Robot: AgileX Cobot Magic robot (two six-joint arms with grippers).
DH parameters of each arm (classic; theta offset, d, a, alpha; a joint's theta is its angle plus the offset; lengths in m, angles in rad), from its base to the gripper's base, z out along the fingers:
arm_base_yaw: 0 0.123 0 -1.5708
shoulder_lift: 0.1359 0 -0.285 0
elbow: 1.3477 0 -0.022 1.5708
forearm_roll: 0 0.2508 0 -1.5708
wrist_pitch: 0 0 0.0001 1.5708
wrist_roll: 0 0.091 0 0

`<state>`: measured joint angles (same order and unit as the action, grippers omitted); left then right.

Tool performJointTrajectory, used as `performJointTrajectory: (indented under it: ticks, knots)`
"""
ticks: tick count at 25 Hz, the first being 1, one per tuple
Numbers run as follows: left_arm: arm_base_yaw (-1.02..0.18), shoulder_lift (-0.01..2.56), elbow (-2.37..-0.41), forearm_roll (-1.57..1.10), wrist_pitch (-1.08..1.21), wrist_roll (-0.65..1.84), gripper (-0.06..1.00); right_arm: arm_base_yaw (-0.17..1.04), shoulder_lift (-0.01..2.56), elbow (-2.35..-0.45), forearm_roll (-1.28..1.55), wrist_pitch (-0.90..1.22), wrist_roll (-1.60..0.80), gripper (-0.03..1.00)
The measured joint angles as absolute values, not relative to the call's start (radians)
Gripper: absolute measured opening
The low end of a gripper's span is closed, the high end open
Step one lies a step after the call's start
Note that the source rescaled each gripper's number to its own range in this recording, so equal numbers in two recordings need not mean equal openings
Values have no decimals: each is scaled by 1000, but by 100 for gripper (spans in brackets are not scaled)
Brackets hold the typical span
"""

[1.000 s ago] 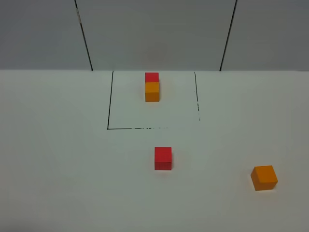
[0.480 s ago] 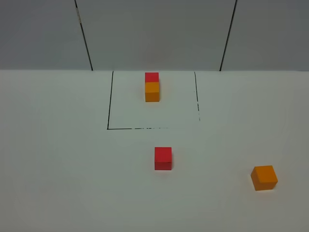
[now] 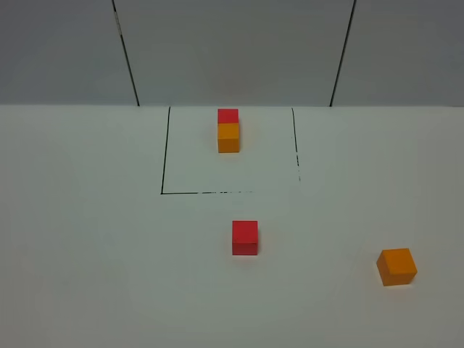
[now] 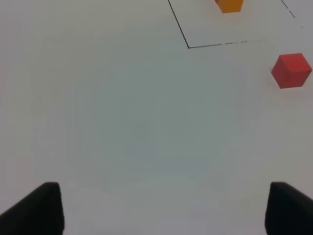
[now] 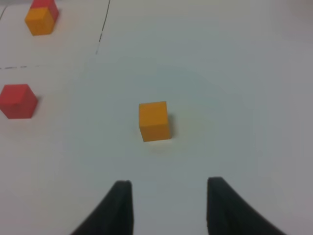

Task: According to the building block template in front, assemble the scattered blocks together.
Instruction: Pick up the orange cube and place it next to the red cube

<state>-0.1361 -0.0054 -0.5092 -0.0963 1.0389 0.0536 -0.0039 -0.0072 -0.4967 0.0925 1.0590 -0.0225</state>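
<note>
The left gripper (image 4: 164, 210) was held spread above bare table (image 4: 122, 127); the right gripper (image 5: 168, 205), apparently parted though empty, was poised near the orange cube (image 5: 154, 121).

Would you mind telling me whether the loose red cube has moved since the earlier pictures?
No. The red cube sits at the same spot below the black outline, just as before.

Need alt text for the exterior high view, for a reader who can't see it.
A white table holds a loose red cube near the middle and a loose orange cube at the near right. Farther back, a joined red-orange template bar sits inside a black-lined square. No arms show.
</note>
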Motion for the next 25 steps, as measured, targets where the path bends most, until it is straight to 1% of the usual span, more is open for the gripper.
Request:
performJointTrajectory:
  ticks: [4,8,14,25]
  knots:
    - [-136,-5,-506,-97,1041,53,69,-4,-7,-497,92,1059,-23,0]
    - [-111,-5,-506,-97,1041,53,66,-4,-7,-497,92,1059,-23,0]
    - [-57,-5,-506,-97,1041,53,66,-4,-7,-497,92,1059,-23,0]
    - [-55,-5,-506,-97,1041,53,65,-4,-7,-497,92,1059,-23,0]
